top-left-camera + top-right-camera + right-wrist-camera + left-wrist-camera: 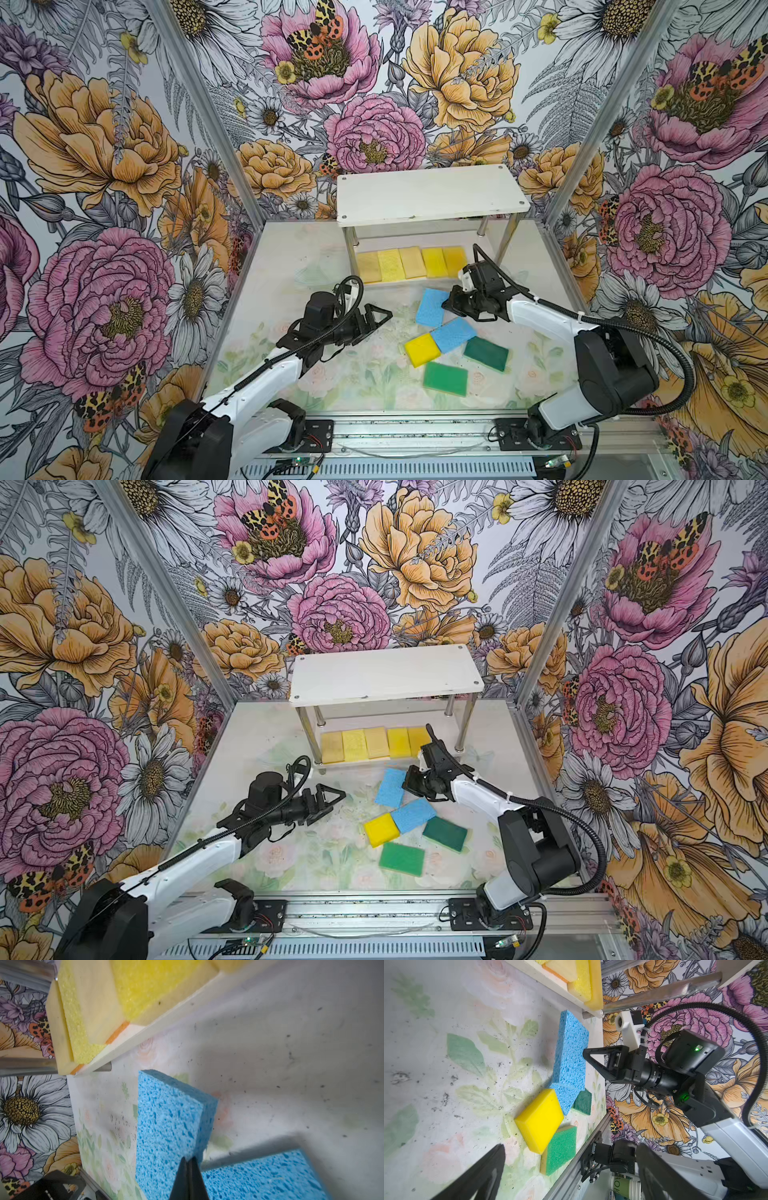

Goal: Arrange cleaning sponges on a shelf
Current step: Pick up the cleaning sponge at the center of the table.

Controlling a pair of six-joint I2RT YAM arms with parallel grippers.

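- Right gripper (188, 1164): jaws drawn fully together on the rim of the blue sponge (166, 1126), taking only a thin bite of foam at one long edge. That edge appears tipped up off the table (291, 270), while the opposite edge rests on it.
- Left gripper (384, 318): jaws spread to their widest and holding nothing. It hovers over the middle of the table, well apart from every sponge.
- Position of the gripped sponge: on the table just in front of the front edge of the lower board (145, 1029) of the shelf (428, 193), toward the end nearer the right arm. Its near corner is close to, perhaps touching, the second blue sponge (453, 334).
- Already placed: a row of five yellow and tan sponges (411, 262) lies side by side along the lower board and fills most of it. The top board (386, 673) carries nothing.
- Awaiting placement, clustered between the shelf and the table's front edge: the second blue sponge, a yellow sponge (422, 350), a dark green sponge (486, 353) and a bright green sponge (445, 379).
- Technique (judgement): so shallow a bite in soft foam may slip or tear.
  - Raise it slowly and let the sponge hang settled before carrying it.
  - Keep it clear of the chrome posts and of the placed row.
  - The bare top board looks the roomier target.
  - Lay the sponge flat, its long edge square to the board's front edge.
  - Part the jaws only once it rests fully on the board.
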